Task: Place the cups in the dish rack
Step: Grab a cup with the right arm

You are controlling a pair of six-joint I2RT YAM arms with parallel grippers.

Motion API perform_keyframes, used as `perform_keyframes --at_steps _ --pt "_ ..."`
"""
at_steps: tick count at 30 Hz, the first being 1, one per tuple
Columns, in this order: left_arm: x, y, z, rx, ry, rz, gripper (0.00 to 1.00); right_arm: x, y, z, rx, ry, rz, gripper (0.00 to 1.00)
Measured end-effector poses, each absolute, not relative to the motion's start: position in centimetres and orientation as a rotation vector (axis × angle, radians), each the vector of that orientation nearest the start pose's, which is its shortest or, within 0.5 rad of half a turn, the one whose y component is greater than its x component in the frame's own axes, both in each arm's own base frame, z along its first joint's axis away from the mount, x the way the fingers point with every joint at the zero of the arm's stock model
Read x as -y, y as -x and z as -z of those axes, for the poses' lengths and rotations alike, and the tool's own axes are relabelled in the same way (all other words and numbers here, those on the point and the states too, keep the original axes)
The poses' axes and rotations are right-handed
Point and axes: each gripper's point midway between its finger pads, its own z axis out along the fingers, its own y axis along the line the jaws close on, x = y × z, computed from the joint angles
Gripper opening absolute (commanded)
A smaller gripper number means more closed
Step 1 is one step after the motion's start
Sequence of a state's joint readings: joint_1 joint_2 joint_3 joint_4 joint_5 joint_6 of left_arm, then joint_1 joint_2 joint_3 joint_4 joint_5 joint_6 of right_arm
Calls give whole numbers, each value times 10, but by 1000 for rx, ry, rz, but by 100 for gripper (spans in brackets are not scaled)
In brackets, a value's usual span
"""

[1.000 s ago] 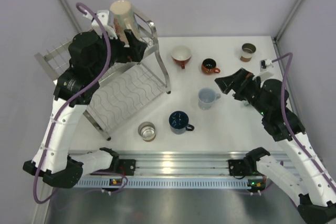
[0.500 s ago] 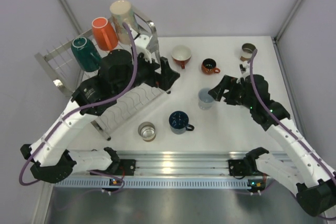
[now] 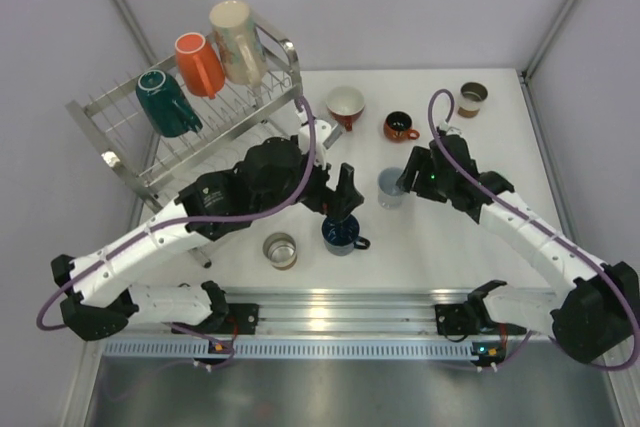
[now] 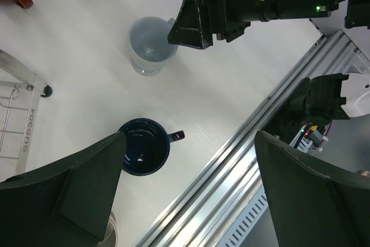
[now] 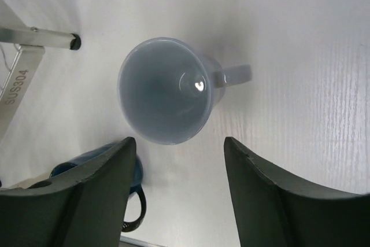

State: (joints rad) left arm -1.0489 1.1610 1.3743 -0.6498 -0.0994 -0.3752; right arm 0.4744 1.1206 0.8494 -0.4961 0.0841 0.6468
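Note:
The dish rack (image 3: pixel 215 132) stands at the far left with a dark teal cup (image 3: pixel 165 102), an orange cup (image 3: pixel 200 64) and a tall beige cup (image 3: pixel 237 42) mouth-down on its top tier. My left gripper (image 3: pixel 345 192) (image 4: pixel 191 143) hangs open above the navy mug (image 3: pixel 342 232) (image 4: pixel 141 146), holding nothing. My right gripper (image 3: pixel 405 182) (image 5: pixel 179 143) is open just short of the upright pale blue cup (image 3: pixel 392 187) (image 5: pixel 167 91), whose rim lies beyond the fingertips with its handle pointing right.
On the table stand a small silvery cup, a red-and-white cup (image 3: pixel 346 105), a small brown mug (image 3: pixel 400 127) and a small brown cup (image 3: pixel 472 99). The rack's foot (image 5: pixel 72 41) is close to the pale blue cup. An aluminium rail (image 3: pixel 340 307) runs along the near edge.
The left arm has swung from the rack down and right to hang over the navy mug. The right gripper has moved left up to the pale blue cup and its jaws have narrowed.

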Motion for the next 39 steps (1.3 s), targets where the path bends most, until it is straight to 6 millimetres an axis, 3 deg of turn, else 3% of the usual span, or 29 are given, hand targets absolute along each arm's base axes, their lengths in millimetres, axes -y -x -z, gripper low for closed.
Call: perform_keyframes --at_steps 6,11,18,22,25,27,31,35,39 --pt "279 -169 -334 -1943 -560 818 98 -152 -281 -134 -2389 -421 -439 51" --pt "269 -166 -345 -1889 -521 844 98 -153 -287 -132 -2371 -532 -452 50" --pt "264 -163 -344 -1882 -509 856 98 -150 -291 -110 -2398 -566 -390 56" --pt "258 -160 -349 -1862 -502 868 98 -149 -290 -114 -2427 -405 -353 60" --pt "250 -156 -357 -1831 -496 881 98 -150 -293 -134 -2427 -241 -337 60" --pt "246 -154 -362 -1812 -496 887 98 -154 -303 -158 -2378 -98 -336 60" --pt "243 -152 -366 -1792 -506 888 98 -156 -310 -175 -2323 102 -334 59" --pt "246 -147 -366 -1786 -541 907 98 -158 -322 -166 -2346 296 -383 60" --pt "249 -142 -366 -1784 -573 935 98 -149 -339 -140 -2410 396 -358 60"
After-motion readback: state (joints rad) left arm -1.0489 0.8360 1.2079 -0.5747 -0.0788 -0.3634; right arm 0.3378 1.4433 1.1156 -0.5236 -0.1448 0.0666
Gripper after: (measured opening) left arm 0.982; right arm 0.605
